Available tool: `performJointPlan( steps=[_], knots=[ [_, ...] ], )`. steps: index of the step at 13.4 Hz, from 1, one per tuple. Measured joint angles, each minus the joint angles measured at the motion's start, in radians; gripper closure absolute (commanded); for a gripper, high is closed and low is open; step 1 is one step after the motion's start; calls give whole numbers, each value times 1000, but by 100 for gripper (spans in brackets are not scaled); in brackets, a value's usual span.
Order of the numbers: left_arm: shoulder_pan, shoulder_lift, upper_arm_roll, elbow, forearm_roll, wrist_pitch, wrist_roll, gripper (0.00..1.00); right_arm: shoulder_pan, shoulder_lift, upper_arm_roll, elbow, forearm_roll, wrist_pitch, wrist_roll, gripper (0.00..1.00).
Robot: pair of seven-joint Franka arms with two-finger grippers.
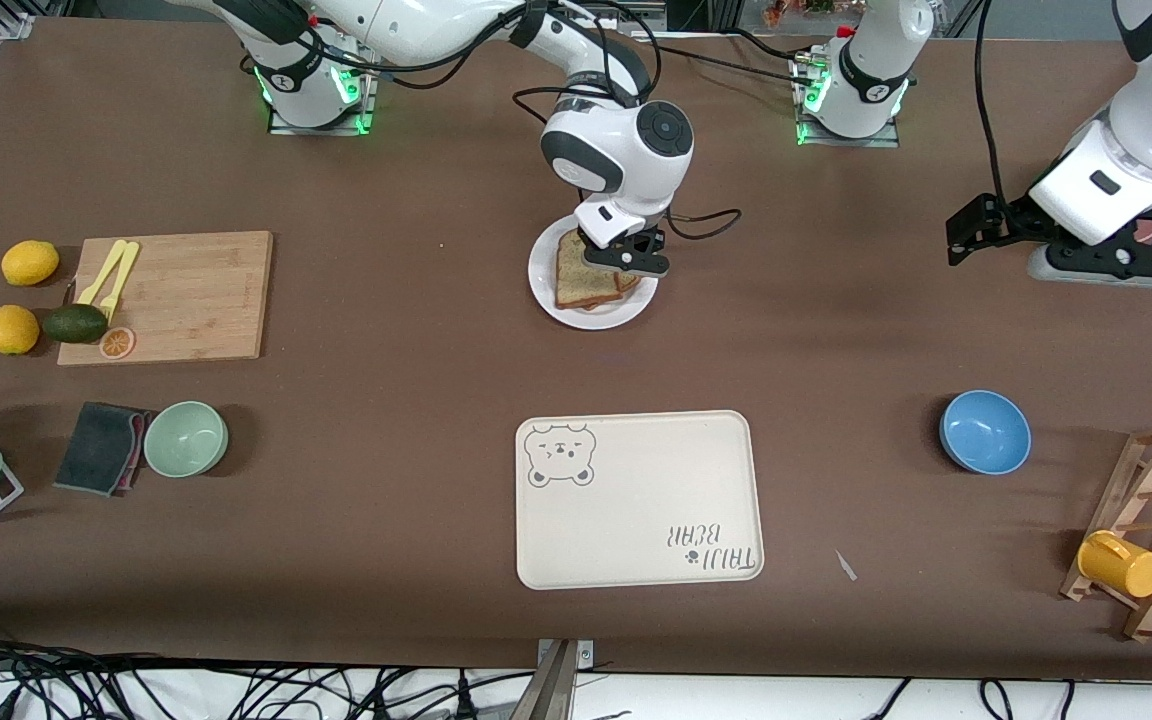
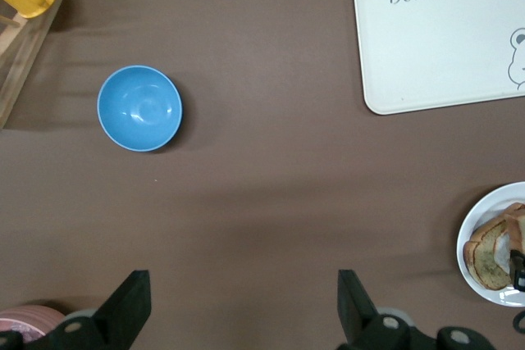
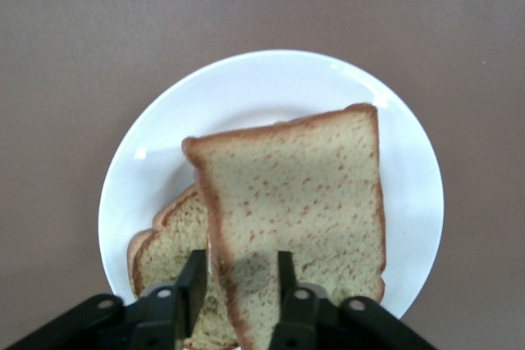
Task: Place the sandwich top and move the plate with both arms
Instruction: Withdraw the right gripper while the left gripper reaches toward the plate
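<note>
Speckled tan sandwich top [image 1: 573, 268] sits over the white plate [image 1: 591, 315], mid-table toward the robots' edge, your right gripper [image 1: 626, 255] opening above it. Left gripper [image 1: 976, 228] waits over the left arm's end. Left wrist view: fingers [image 2: 123, 313] spread wide, holding nothing, above brown tabletop [image 2: 271, 202]. Right wrist view: fingers [image 3: 191, 284] open above the slice's edge, a smaller slice [image 3: 168, 243] underneath.

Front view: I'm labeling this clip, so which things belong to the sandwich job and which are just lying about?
Job:
sandwich top, released by the right claw over the plate
lower slice
left claw, open, waiting over bare table

Lying about:
bear tray
blue bowl
green bowl
cutting board
lemons
avocado
</note>
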Motion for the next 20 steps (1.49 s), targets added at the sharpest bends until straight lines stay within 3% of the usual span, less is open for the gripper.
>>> performJointPlan(
  steps=[4, 7, 10, 15, 17, 20],
  knots=[
    [-2, 11, -1, 0, 0, -11, 0, 0, -85, -55, -1, 41, 7, -16, 0, 0],
    [-22, 23, -1, 0, -12, -29, 0, 0, -173, -182, -5, 54, 101, -69, 4, 0],
    [-35, 51, -3, -1, -152, -64, 0, 0, -302, -300, -15, 52, 160, -173, -101, 0],
    [-89, 191, -14, -7, -343, -57, 1, 1, -516, -366, -48, 49, 195, -330, -410, 0],
    [-102, 274, -36, -7, -431, -5, 1, 1, -550, -398, -105, 48, 236, -368, -572, 0],
    [-104, 378, -82, -6, -524, 45, 14, 2, -549, -481, -264, 26, 357, -400, -864, 0]
  ],
)
